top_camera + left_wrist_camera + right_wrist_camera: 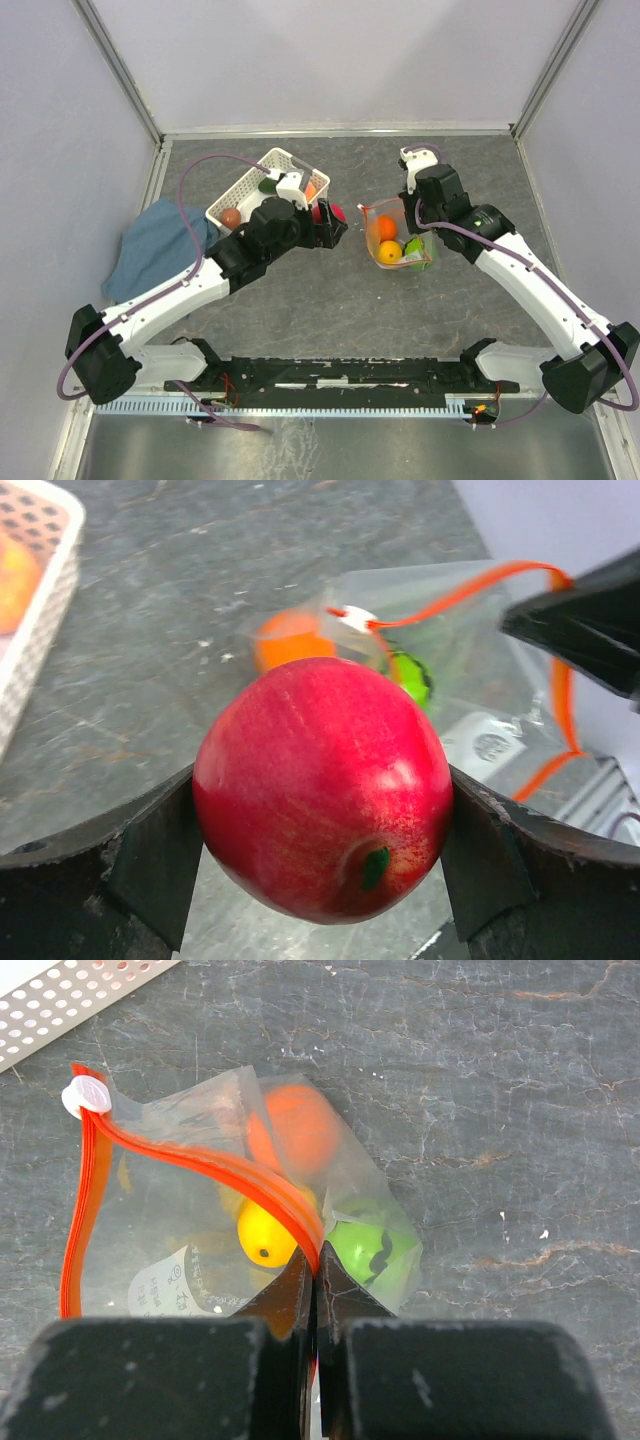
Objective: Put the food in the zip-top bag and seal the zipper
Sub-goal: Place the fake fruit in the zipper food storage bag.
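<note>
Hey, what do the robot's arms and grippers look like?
The left arm and right arm have white link shells with black joints, and a thin purple cable loops alongside each. The left gripper and right gripper have flat, matte black fingers, slightly scuffed.

Bright, even light fell from above, shadows on the table (pixel 330 300) were faint and soft, the apple (pixel 320 790) carried a dull sheen, the bag (pixel 480 710) behind it was slightly blurred.
</note>
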`<state>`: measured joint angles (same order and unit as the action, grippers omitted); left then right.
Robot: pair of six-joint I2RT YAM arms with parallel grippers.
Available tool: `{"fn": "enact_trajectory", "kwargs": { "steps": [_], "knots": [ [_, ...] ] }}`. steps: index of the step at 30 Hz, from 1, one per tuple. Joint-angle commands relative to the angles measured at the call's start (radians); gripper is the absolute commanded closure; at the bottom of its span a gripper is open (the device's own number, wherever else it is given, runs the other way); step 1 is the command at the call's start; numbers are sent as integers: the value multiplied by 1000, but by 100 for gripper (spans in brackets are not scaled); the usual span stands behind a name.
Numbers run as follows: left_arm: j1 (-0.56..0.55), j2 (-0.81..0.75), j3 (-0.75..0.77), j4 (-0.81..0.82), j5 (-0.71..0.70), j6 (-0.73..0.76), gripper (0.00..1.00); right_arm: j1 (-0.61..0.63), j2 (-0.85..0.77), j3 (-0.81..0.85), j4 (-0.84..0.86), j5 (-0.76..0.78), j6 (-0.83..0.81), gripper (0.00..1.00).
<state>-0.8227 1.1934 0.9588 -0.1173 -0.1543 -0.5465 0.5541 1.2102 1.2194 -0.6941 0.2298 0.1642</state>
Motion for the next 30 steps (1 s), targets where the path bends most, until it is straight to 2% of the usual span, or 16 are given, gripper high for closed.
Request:
{"fn": "enact_trajectory", "kwargs": {
  "steps": [1, 9, 18, 30],
  "knots": [
    [-75, -51, -6, 177, 26, -16, 28, -4, -30, -2, 31, -16, 18, 98],
    [-174, 61, 47, 359, 60, 42, 29, -3, -42, -3, 36, -43, 29, 98],
    [-190, 200, 75, 466, 51, 87, 30, -3, -44, -6, 43, -87, 44, 98],
    [-191, 335, 147, 318, -52, 50, 26, -3, -36, -5, 52, -127, 54, 98]
  ]
}}
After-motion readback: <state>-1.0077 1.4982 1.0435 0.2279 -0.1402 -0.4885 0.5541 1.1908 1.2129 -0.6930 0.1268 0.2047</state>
